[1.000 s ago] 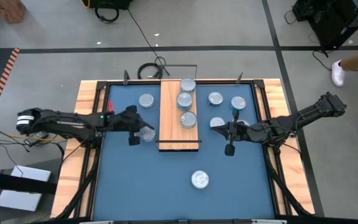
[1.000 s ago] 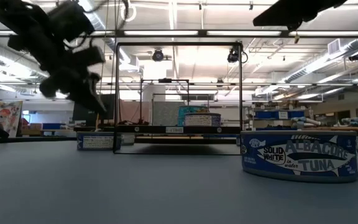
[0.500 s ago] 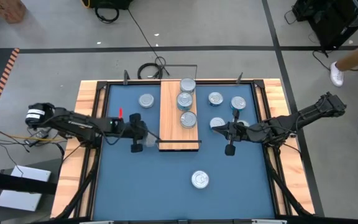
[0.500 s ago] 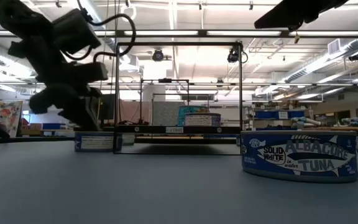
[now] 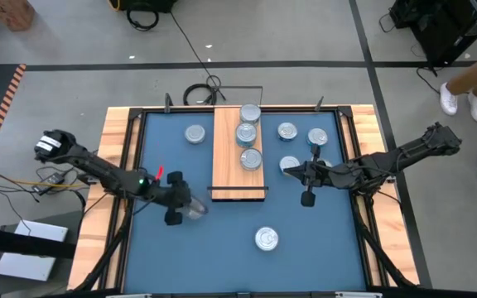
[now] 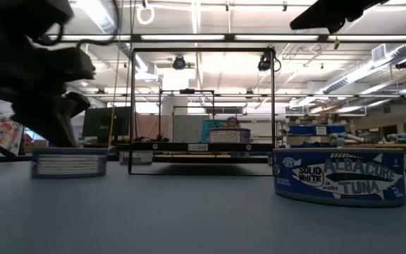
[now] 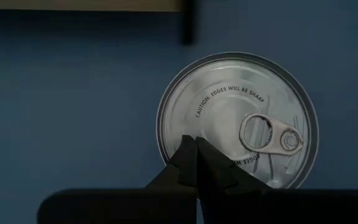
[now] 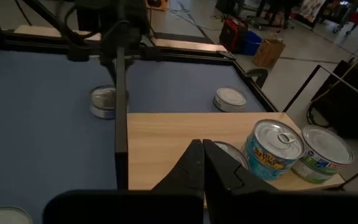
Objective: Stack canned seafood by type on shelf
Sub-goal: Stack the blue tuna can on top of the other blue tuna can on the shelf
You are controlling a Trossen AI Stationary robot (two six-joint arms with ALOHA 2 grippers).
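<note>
The shelf (image 5: 228, 165) is a light-wood board lying mid-table, with three tins (image 5: 250, 159) standing on it. My left gripper (image 5: 187, 207) is shut, its tips on a silver-topped tin (image 7: 238, 121) that stands on the blue table near the shelf's near-left corner; the low view shows this tin (image 6: 69, 162) too. My right gripper (image 5: 292, 172) hangs shut above the table just right of the shelf, holding nothing. Loose tins (image 5: 286, 131) stand on the table on both sides of the shelf. My left gripper presses its shut fingertips (image 7: 188, 155) down on the tin's lid (image 7: 185, 127), close to the rim and away from the pull tab (image 7: 269, 134). The fingers come slanting down from the table's left. The tin stands flat on the table.
An albacore tuna tin (image 6: 339, 176) stands alone near the table's near edge (image 5: 266, 239). One tin (image 5: 195, 133) sits left of the shelf at the far side. A black frame (image 5: 238, 194) rises at the shelf's near end. A person's feet (image 5: 462, 98) show beyond the right edge.
My left gripper, shut throughout, has swung toward the table's near edge and sunk a little. The tin under its tips has slid along the table with it, from beside the shelf's left side to past the shelf's near-left corner.
</note>
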